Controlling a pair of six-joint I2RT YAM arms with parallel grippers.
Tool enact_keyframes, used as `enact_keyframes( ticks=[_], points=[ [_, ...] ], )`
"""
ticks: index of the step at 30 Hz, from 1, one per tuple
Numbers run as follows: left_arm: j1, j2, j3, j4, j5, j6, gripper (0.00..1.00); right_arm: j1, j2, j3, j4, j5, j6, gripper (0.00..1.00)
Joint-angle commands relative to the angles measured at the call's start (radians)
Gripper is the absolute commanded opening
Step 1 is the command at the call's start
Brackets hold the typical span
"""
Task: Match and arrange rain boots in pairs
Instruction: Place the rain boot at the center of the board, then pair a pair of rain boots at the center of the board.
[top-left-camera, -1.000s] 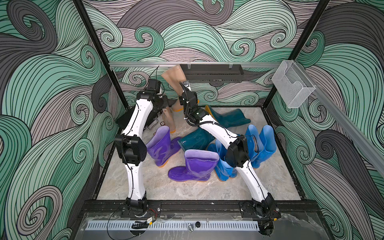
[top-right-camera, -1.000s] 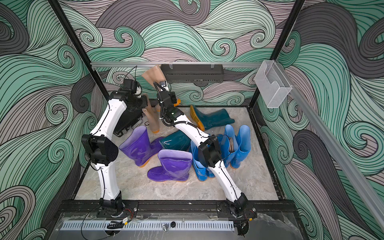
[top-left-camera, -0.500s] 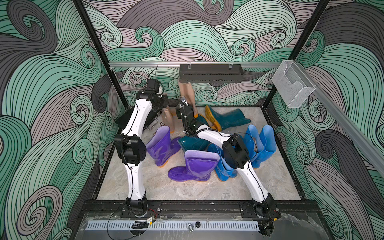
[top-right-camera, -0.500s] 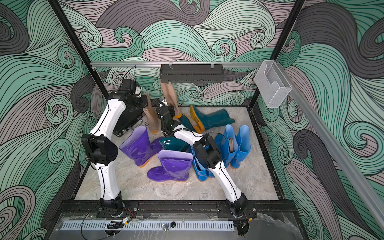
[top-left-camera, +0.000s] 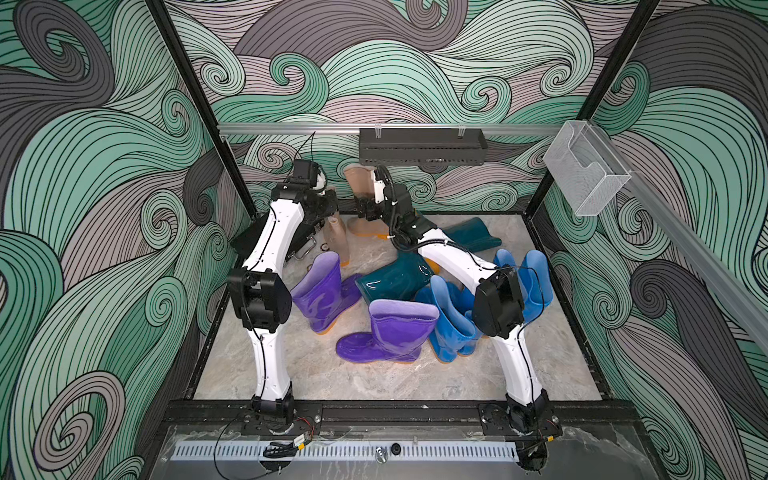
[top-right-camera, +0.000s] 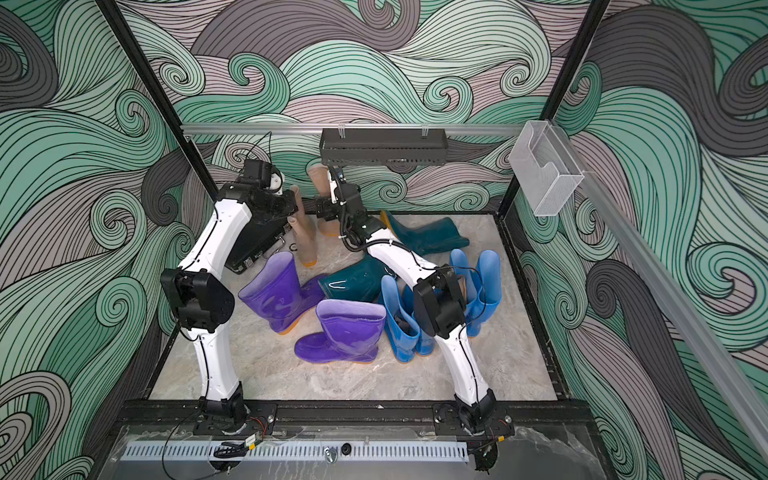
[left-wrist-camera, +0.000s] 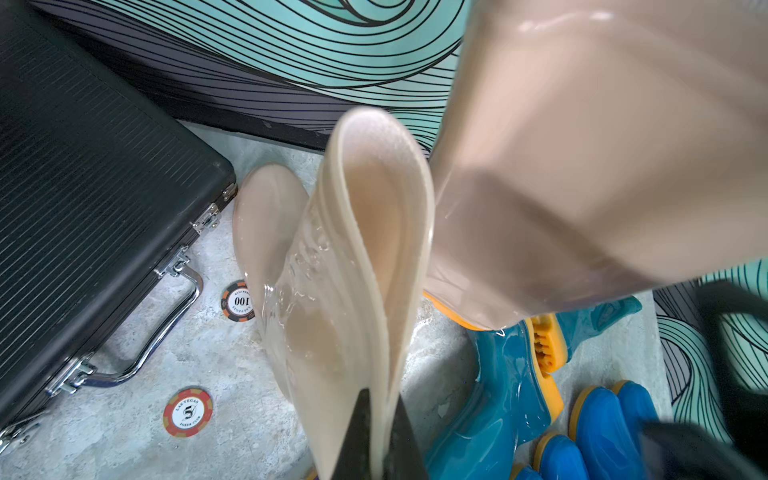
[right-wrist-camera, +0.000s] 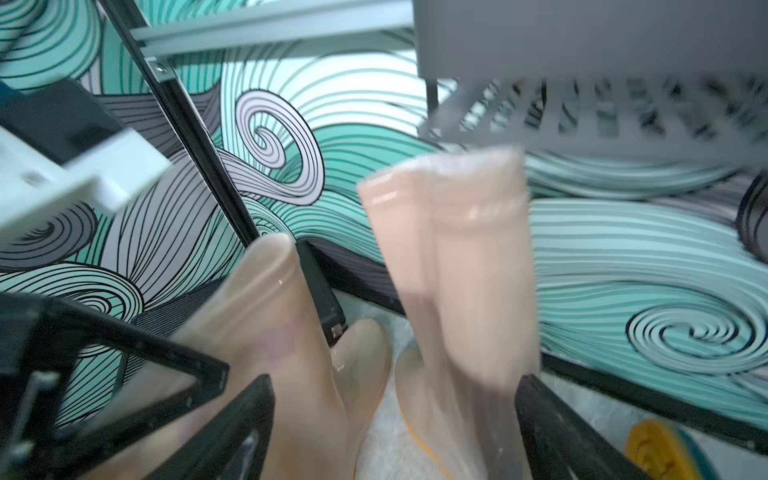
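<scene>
My left tool (left-wrist-camera: 380, 432) is clamped on the shaft rim of a beige boot (left-wrist-camera: 365, 249), which stands upright on the worktop (left-wrist-camera: 199, 353) beside a black case (left-wrist-camera: 83, 166). My right tool (right-wrist-camera: 390, 386) gapes wide, gripping nothing, just in front of the second beige boot (right-wrist-camera: 469, 270), which stands close beside the first at the back wall. Farther out, purple boots (top-left-camera: 395, 332), teal boots (top-left-camera: 395, 278) and blue boots (top-left-camera: 451, 328) crowd mid-worktop, some standing, some toppled.
</scene>
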Motion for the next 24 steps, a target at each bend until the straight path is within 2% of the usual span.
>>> enact_keyframes(
  ticks=[1, 4, 7, 12, 14, 18, 20, 22, 24],
  points=[
    [0.001, -0.037, -0.002, 0.014, 0.040, -0.012, 0.00, 0.012, 0.004, 0.100, -0.181, 0.053, -0.122, 0.97],
    [0.001, -0.042, -0.004, 0.015, 0.046, -0.012, 0.00, -0.019, 0.024, 0.132, -0.207, 0.024, -0.126, 0.99],
    [0.002, -0.044, -0.007, 0.015, 0.044, -0.007, 0.00, -0.044, 0.095, 0.253, -0.301, -0.037, -0.128, 0.99],
    [0.001, -0.037, -0.006, 0.013, 0.048, -0.009, 0.00, -0.053, 0.211, 0.433, -0.431, -0.292, -0.223, 0.99],
    [0.001, -0.037, -0.006, 0.013, 0.047, -0.010, 0.00, -0.053, 0.190, 0.401, -0.410, -0.286, -0.218, 0.99],
    [0.002, -0.032, -0.004, 0.015, 0.053, -0.014, 0.00, -0.062, 0.104, 0.229, -0.249, -0.331, -0.222, 0.99],
    [0.002, -0.030, -0.005, 0.017, 0.059, -0.017, 0.00, -0.066, 0.133, 0.275, -0.288, -0.340, -0.226, 0.99],
    [0.001, -0.027, -0.001, 0.015, 0.059, -0.018, 0.00, -0.067, 0.203, 0.391, -0.385, -0.322, -0.227, 0.99],
    [0.001, -0.029, 0.002, 0.019, 0.060, -0.015, 0.00, -0.065, 0.271, 0.482, -0.422, -0.307, -0.214, 0.95]
  ],
)
